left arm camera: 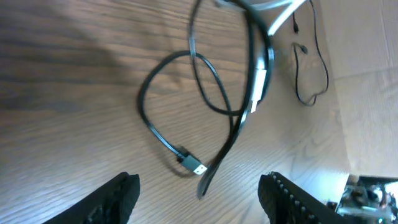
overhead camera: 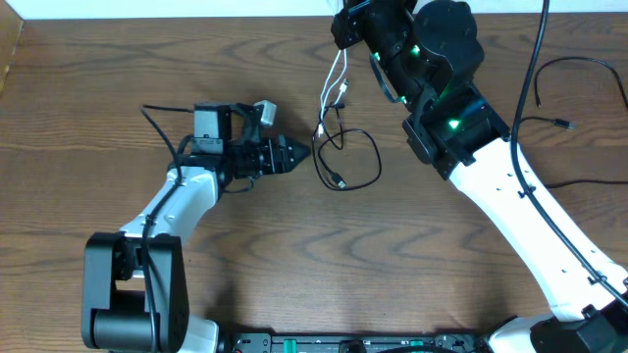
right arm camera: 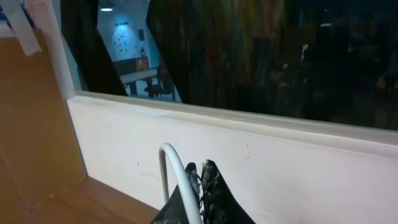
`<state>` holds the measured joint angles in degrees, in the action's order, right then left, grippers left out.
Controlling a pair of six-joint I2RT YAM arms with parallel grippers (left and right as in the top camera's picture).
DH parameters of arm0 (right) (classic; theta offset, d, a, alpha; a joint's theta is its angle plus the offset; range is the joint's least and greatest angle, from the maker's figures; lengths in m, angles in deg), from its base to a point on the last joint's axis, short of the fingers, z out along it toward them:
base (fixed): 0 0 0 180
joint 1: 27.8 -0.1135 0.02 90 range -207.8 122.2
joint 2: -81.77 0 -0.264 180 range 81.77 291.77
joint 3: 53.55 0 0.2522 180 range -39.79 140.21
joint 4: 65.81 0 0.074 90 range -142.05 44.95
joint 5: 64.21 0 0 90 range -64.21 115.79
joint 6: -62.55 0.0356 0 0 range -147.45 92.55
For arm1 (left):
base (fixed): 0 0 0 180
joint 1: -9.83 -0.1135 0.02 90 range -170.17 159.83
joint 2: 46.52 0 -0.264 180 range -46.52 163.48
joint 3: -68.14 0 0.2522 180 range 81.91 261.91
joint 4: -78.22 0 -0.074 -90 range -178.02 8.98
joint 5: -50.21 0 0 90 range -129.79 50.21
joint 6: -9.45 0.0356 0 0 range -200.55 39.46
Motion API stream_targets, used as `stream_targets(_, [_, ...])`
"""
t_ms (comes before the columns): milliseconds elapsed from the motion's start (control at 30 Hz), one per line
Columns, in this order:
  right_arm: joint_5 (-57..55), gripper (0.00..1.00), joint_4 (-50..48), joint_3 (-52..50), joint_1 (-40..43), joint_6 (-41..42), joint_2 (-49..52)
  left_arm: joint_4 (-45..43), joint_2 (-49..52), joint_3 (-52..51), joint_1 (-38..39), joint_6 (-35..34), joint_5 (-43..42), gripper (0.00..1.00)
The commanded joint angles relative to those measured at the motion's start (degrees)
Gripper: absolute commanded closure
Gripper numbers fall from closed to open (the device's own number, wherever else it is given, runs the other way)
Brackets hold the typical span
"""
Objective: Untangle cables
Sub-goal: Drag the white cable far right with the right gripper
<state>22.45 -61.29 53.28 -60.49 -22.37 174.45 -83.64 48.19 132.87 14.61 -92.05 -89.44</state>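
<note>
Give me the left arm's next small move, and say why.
Probably ease the left gripper forward and close on the black cable's raised loop. Its jaws stand open with that loop right ahead, while the right gripper pinches the white cable, lifted. The cables cross, so a hold on each should let them part.

My desk (overhead camera: 98,78) is brown, grained wood. The black cable (left arm camera: 163,140) is partly lifted off it in loose, crossing loops, its plug end (left arm camera: 191,165) flat on the wood. A thin black wire (overhead camera: 561,124) lies farther right.
</note>
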Motion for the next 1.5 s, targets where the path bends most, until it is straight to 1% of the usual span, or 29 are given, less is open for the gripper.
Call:
stream_targets(0, [-0.9,0.99,-0.4,0.0,0.2,3.5,-1.0,-0.6,-0.4,0.2,2.0,2.1,1.7,0.30])
stream_targets(100, [-0.9,0.99,-0.4,0.0,0.2,4.4,-1.0,-0.7,-0.4,0.2,3.2,2.1,4.4,0.29])
stream_targets(267, [-0.8,0.99,-0.4,0.0,0.2,4.4,-1.0,-1.2,-0.4,0.2,4.6,2.1,4.8,0.29])
stream_targets(367, [-0.8,0.99,-0.3,0.0,0.2,5.0,-1.0,-1.4,-0.4,0.2,5.0,2.1,7.3,0.31])
stream_targets(400, [-0.8,0.99,-0.3,0.0,0.2,5.7,-1.0,-1.5,-0.4,0.2,5.0,2.0,8.5,0.37])
stream_targets(433, [-0.7,0.99,-0.3,0.0,0.2,6.1,-1.0,-1.5,-0.4,0.2,5.1,2.0,9.3,0.39])
stream_targets(467, [-0.5,0.99,-0.3,0.0,0.2,7.3,-1.0,-1.5,-0.4,0.2,5.1,2.0,10.6,0.47])
stream_targets(533, [0.2,0.99,-0.2,0.0,0.2,7.6,-1.0,-1.6,-0.4,0.2,5.1,1.8,11.7,0.60])
stream_targets(567, [1.0,0.99,-0.2,0.0,0.2,7.6,-1.0,-1.6,-0.4,0.2,5.1,1.8,11.8,0.63])
stream_targets(600, [1.6,0.99,-0.2,0.0,0.2,7.6,-1.0,-1.6,-0.4,0.2,5.1,1.8,11.8,0.65])
stream_targets(667, [2.4,0.99,-0.2,0.0,0.2,7.7,-1.0,-1.6,-0.4,0.2,5.1,1.8,11.8,0.65])
stream_targets(700, [2.4,0.99,-0.2,0.0,0.2,7.8,-1.0,-1.5,-0.4,0.2,5.1,1.8,11.8,0.58])
stream_targets(733, [2.4,0.99,-0.2,0.0,0.2,7.8,-1.0,-1.5,-0.4,0.2,5.1,1.8,11.8,0.48])
stream_targets(767, [2.4,0.99,-0.2,0.0,0.2,7.8,-1.0,-1.6,-0.4,0.2,5.1,1.8,11.7,0.46])
stream_targets(1033, [2.4,0.99,-0.2,0.0,0.2,7.8,-1.0,-2.4,-0.4,0.2,8.2,1.4,11.8,0.45])
stream_targets(1133, [2.5,0.99,-0.2,0.0,0.2,8.2,-1.0,-2.6,-0.4,0.2,9.8,1.4,14.8,0.46])
stream_targets(1233, [2.5,0.99,-0.2,0.0,0.2,8.2,-1.0,-2.6,-0.4,0.2,10.4,1.3,18.1,0.73])
stream_targets(1300, [2.5,0.99,0.2,0.0,0.2,8.2,-1.0,-2.6,-0.4,0.2,10.4,1.1,18.9,0.88])
stream_targets(1333, [2.6,0.99,0.3,0.0,0.2,8.2,-1.0,-2.6,-0.4,0.2,10.4,1.2,18.9,0.91])
stream_targets(1367, [3.3,0.99,0.3,0.0,0.2,8.2,-1.0,-2.6,-0.4,0.2,10.4,1.2,18.9,0.92])
stream_targets(1467, [5.5,0.99,0.2,0.0,0.2,8.2,-1.0,-2.5,-0.4,0.2,10.4,1.2,19.8,0.92])
